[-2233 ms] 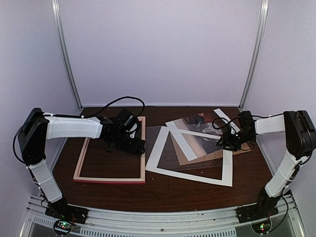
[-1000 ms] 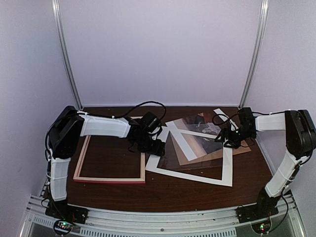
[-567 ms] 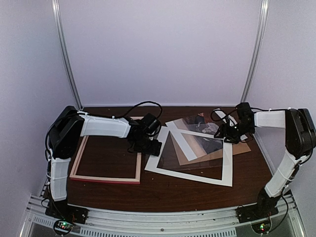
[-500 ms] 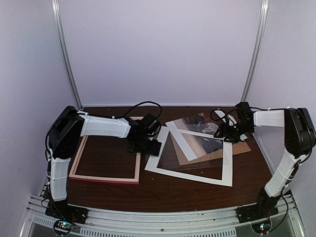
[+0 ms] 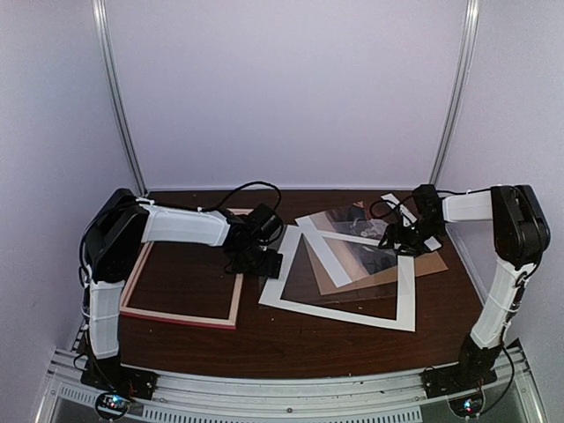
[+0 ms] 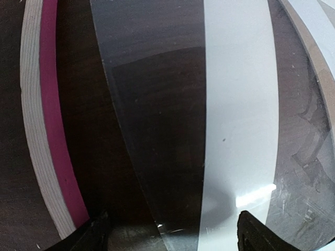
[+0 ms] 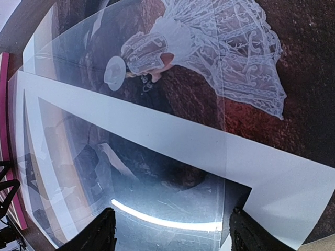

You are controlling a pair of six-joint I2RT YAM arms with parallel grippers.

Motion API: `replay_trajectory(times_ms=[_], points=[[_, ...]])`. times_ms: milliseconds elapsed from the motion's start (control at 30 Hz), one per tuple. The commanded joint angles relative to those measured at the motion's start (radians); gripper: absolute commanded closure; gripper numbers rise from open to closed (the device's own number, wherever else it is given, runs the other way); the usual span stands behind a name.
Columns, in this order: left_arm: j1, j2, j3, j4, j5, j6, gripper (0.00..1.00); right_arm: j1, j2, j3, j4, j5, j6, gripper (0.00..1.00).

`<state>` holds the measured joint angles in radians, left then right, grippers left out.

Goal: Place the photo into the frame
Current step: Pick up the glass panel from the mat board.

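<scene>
The frame (image 6: 52, 136), at the left of the left wrist view, shows a bright magenta face beside a pale wood band with fine grain lines. The photo (image 7: 235, 63), in the upper part of the right wrist view, is dark reddish brown with a white figure in patterned lace. The mat (image 5: 339, 315) is plain white. The clear sheet (image 7: 157, 198) carries grey-blue reflections and a white glare streak. The backing board (image 5: 434, 264) is tan. The bench (image 5: 291, 352) is dark brown wood. The left arm (image 5: 181, 225) and right arm (image 5: 467, 207) are white with black joints. The left fingers (image 6: 94, 235) and right fingers (image 7: 102, 232) are black. The walls (image 5: 282, 88) are pale lilac.
</scene>
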<state>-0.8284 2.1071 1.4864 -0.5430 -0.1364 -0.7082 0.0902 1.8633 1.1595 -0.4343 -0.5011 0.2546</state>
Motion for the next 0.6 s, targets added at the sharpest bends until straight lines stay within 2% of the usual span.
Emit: replay_trajectory(times_ms=[0,567], points=[[0.032,-0.021,-0.030,-0.027,0.023,-0.045,0.15,0.005,0.024,0.002,-0.005,-0.009,-0.007,0.26],[0.051,0.014,-0.064,0.127,0.264,-0.118,0.17,0.006,0.009,-0.044,0.043,-0.094,0.058,0.30]])
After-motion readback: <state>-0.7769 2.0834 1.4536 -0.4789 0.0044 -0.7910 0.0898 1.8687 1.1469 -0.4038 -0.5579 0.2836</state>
